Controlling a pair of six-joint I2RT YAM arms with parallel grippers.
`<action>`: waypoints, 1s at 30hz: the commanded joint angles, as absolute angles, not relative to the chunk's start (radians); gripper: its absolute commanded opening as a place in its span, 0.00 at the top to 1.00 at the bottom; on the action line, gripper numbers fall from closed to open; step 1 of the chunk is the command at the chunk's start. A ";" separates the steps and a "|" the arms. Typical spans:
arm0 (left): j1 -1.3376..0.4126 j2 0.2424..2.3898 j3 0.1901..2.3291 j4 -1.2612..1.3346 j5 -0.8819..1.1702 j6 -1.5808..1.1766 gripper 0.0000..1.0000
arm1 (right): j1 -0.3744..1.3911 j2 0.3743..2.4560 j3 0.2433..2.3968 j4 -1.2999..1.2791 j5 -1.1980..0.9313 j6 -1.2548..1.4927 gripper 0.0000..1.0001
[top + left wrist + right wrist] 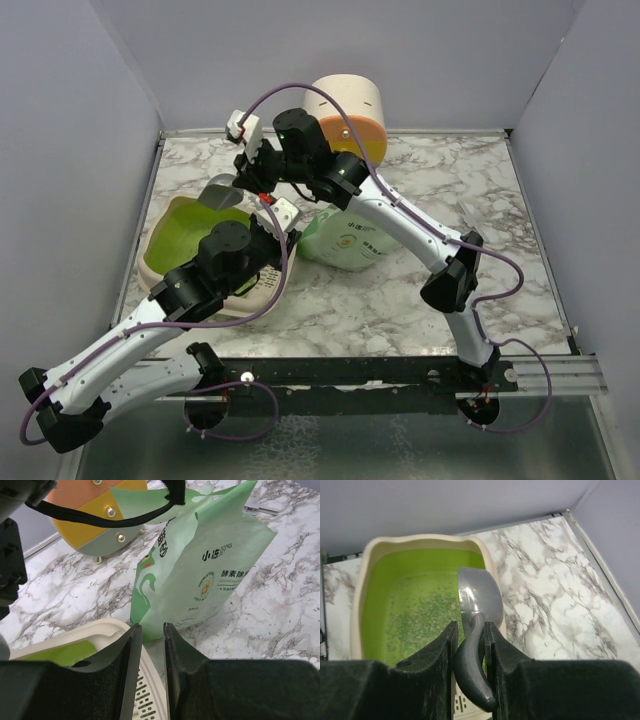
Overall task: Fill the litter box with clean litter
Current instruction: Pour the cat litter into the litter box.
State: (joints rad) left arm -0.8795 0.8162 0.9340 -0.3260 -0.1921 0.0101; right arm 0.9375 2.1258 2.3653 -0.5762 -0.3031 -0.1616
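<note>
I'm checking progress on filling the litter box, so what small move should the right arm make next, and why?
Probably swing the right gripper away to the right, past the green bag, to put the scoop down. The grey scoop it grips looks empty above the litter box, and a thin scatter of litter covers the green floor.

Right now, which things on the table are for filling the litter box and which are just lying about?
For the job: litter box, mint-green litter bag, grey scoop held in the right gripper, sparse granules in the box.
Just lying about: cream cylinder with an orange, yellow and teal face.
</note>
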 commanded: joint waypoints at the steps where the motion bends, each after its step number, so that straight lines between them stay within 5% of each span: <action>1: -0.885 0.798 0.950 -0.342 -0.211 -0.004 0.73 | 0.939 2.043 2.342 -0.490 -0.193 -0.224 0.99; 14: -0.884 0.877 0.997 -0.333 -0.170 0.003 0.66 | 0.876 1.806 2.170 -0.470 0.089 -0.239 0.99; 30: -0.884 1.070 1.139 -0.236 -0.026 0.148 0.39 | -0.042 1.476 1.727 -0.458 -0.111 -0.156 0.99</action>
